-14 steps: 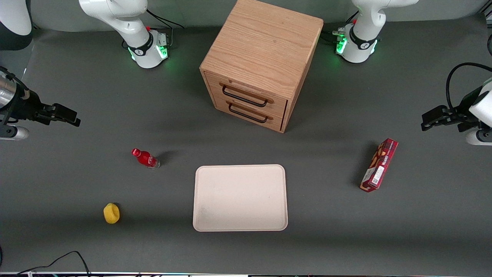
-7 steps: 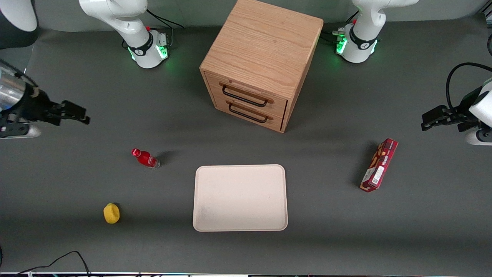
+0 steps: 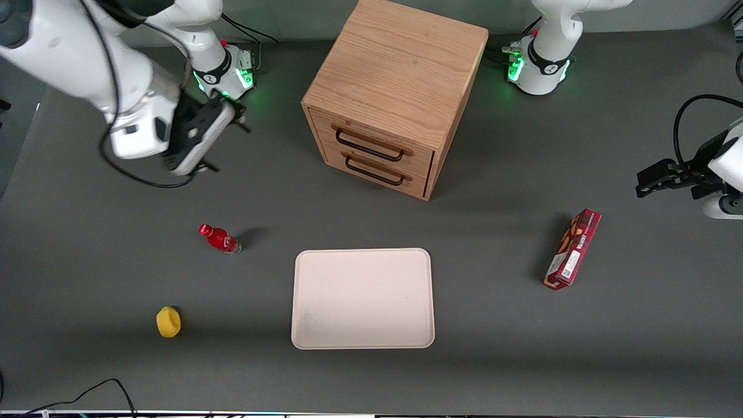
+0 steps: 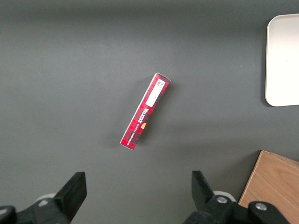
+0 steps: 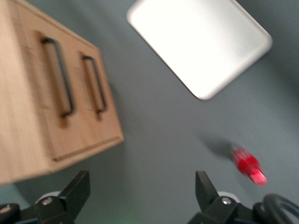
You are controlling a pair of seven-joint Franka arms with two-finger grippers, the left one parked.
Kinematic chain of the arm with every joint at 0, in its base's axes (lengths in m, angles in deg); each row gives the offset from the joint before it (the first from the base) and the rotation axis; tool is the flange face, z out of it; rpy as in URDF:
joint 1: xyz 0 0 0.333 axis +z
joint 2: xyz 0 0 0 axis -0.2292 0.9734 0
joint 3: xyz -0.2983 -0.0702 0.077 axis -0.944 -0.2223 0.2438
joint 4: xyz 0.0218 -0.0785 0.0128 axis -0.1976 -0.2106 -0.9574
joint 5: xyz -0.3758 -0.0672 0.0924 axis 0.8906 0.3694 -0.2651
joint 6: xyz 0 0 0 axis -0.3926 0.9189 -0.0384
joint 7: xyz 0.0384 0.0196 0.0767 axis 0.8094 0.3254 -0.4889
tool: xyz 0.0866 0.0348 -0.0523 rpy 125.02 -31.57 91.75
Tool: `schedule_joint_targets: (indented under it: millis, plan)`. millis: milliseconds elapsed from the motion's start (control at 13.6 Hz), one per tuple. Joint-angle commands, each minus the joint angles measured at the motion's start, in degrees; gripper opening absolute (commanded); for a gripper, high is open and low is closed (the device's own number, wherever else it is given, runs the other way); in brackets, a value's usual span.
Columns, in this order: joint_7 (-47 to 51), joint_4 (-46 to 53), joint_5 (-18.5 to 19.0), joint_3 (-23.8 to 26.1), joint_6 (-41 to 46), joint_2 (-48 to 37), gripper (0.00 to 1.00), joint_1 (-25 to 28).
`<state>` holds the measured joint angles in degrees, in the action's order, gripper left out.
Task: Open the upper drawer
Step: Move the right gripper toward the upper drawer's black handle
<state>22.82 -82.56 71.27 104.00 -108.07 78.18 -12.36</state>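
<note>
The wooden cabinet stands at the table's middle, farther from the front camera than the tray. The upper drawer is closed, its black bar handle above the lower drawer's twin handle. In the right wrist view the upper drawer and its handle show beside the lower handle. My right gripper hovers above the table toward the working arm's end, well apart from the cabinet. It is open and empty, fingers spread wide in the right wrist view.
A white tray lies in front of the cabinet, nearer the front camera. A red bottle and a yellow object lie toward the working arm's end. A red box lies toward the parked arm's end.
My right arm has swung in from the table's edge toward the cabinet and turned, so its gripper now hangs near its own base. The drawers have not moved.
</note>
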Motion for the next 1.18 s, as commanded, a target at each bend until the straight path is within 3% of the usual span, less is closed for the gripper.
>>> schedule_joint_targets:
  millis: [0, 221, 369, 738, 1107]
  plan:
    - [-2.8, 0.0, -2.8, 4.4, -3.6, 3.1, 1.0, -0.4]
    - [0.3, -0.1, -6.8, 6.3, -7.6, 8.5, 1.0, 0.8]
    - [4.0, 0.1, -6.9, 8.4, -12.4, 13.2, 1.0, 2.9]
    - [17.7, 3.7, -3.9, 8.5, -14.8, 21.4, 1.0, 10.7]
    - [14.6, 2.4, -0.1, 8.6, -15.2, 21.7, 1.0, 10.4]
